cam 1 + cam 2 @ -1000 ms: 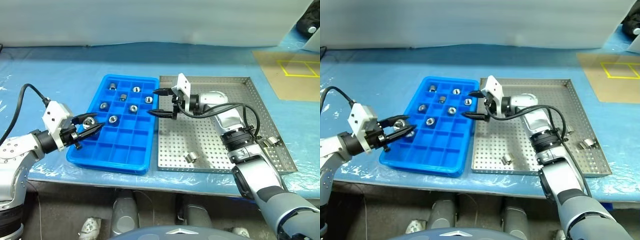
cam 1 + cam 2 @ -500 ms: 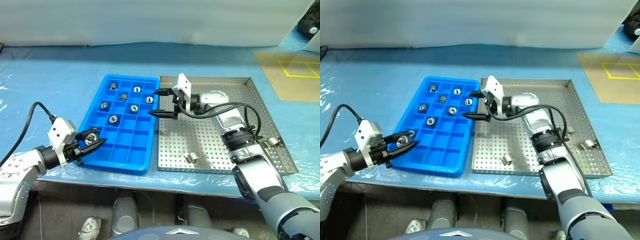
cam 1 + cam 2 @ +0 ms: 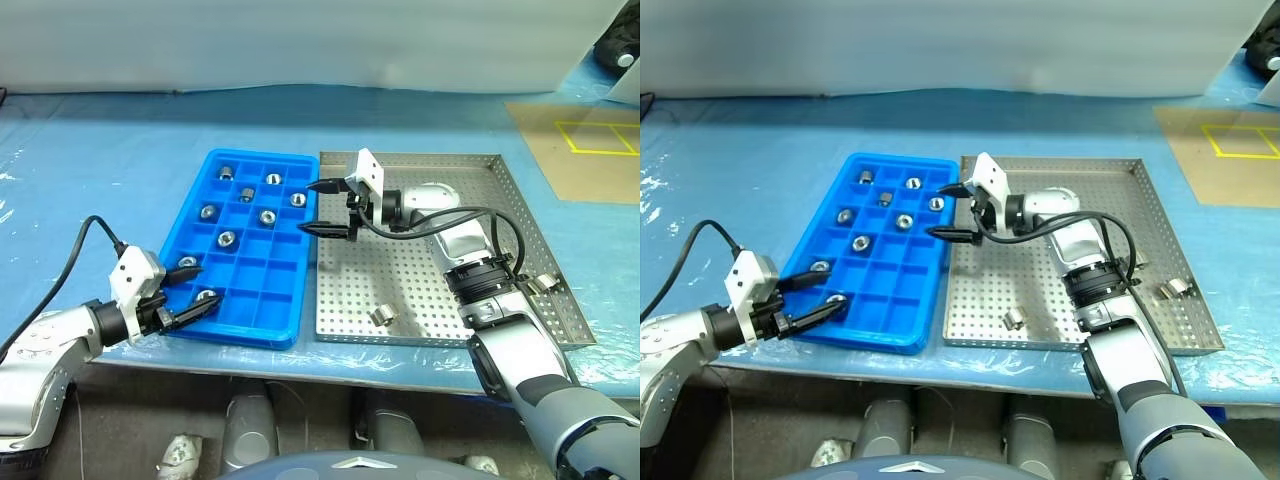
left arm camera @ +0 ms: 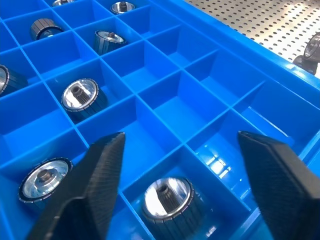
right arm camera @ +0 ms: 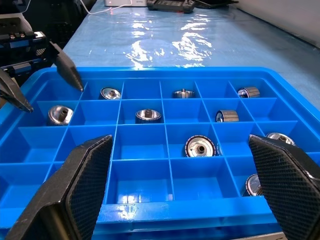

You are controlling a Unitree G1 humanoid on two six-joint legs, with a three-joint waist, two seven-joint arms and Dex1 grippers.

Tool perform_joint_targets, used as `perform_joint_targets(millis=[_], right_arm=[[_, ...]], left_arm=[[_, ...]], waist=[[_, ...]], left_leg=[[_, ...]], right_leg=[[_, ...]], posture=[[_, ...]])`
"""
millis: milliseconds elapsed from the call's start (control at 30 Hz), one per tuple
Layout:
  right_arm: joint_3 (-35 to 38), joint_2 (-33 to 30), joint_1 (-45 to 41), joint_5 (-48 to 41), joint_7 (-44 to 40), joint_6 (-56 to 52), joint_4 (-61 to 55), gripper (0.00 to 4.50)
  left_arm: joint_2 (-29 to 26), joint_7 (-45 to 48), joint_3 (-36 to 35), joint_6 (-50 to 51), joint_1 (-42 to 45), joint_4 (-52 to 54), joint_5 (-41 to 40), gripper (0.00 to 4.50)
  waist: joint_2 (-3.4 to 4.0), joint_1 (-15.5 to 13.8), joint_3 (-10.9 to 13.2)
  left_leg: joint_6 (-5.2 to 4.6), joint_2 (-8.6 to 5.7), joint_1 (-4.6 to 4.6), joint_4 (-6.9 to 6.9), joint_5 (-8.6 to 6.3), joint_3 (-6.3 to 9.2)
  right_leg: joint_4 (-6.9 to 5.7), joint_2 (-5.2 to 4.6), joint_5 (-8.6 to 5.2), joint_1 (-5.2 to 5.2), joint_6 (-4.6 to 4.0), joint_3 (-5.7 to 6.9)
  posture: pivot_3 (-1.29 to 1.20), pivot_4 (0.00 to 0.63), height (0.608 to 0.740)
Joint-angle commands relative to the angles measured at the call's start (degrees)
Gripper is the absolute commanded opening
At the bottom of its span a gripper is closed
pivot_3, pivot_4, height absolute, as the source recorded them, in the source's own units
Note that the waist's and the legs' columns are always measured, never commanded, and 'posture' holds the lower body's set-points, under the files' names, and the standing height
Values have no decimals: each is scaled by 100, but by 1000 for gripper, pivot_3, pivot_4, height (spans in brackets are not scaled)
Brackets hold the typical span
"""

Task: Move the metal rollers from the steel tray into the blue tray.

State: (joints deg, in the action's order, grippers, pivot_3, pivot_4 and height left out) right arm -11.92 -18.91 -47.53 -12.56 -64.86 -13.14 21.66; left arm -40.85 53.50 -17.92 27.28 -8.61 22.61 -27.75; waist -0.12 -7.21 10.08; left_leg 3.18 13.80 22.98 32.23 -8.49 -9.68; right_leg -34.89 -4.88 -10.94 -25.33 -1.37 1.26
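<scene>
The blue tray (image 3: 283, 290) holds several metal rollers in its compartments, among them one (image 3: 227, 238) mid-tray and one (image 3: 187, 262) by the left wall. My left gripper (image 3: 206, 287) is open at the tray's near-left corner. A roller (image 4: 167, 198) lies loose in the compartment between its fingers (image 4: 90, 190). Three rollers remain on the steel tray (image 3: 430, 165), one (image 3: 380, 315) near the front rim, one (image 3: 543, 283) at the right rim and one further back, partly behind my right arm. My right gripper (image 3: 309, 207) hangs open and empty over the seam between the two trays.
Both trays sit side by side on a table covered with blue plastic sheet (image 3: 120, 150). A brown board with yellow tape (image 3: 580, 150) lies at the far right. A black cable (image 3: 75, 250) trails from my left wrist.
My left gripper sank toward the blue tray's near-left corner with a roller, then opened; the roller now lies in a compartment. The right arm stayed put.
</scene>
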Motion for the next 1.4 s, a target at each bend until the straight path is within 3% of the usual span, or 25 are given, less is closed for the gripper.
perform_joint_targets(millis=[33, 267, 600, 933, 1200, 1400], right_arm=[[122, -19, -12, -75, 16, 21, -255, 4500], [143, -30, 17, -82, 54, 0, -307, 4500], [673, -890, 664, -202, 378, -570, -1333, 4500], [2111, -2144, 2589, -657, 1205, -1892, -3707, 4500], [3062, -2404, 3779, -879, 1898, -2500, -4734, 4500], [3261, -2308, 4445, -1016, 2214, -2645, -5160, 4500]], left_arm=[[-119, -57, -76, -63, 279, 207, -132, 3698], [-64, -251, 174, 132, 1193, 233, -385, 3698], [298, 442, 1588, -226, 3119, -1103, -84, 3698], [1899, 1970, 3028, -1666, 5470, -4200, 748, 3698], [2875, 2712, 3121, -2601, 6368, -5948, 1063, 3698], [3074, 3063, 3117, -3024, 6505, -6409, 1262, 3698]], waist=[[0, -2, 0], [0, -1, 0], [0, 18, -1], [-1, 423, -3], [0, 868, -4], [3, 1016, -5]], left_leg=[[0, 0, 0, 0, 0, 0], [3, -2, -1, 10, 2, 1], [16, -4, -3, 35, 11, 0], [16, -17, -41, 55, 12, -23], [-26, -12, -58, 57, -13, -45], [-40, -14, -72, 57, -23, -47]], right_leg=[[-1, 0, 0, 0, 0, 0], [-10, -1, 0, 2, -1, -1], [-40, -4, 0, 4, 0, -9], [-59, 2, -2, 15, 7, -66], [-28, 47, 0, 16, 21, -121], [9, 53, -17, 43, 59, -128]], posture=[[206, 150, 740], [177, 150, 740], [-40, 150, 740], [-416, 150, 740], [-555, 150, 740], [-591, 150, 740]])
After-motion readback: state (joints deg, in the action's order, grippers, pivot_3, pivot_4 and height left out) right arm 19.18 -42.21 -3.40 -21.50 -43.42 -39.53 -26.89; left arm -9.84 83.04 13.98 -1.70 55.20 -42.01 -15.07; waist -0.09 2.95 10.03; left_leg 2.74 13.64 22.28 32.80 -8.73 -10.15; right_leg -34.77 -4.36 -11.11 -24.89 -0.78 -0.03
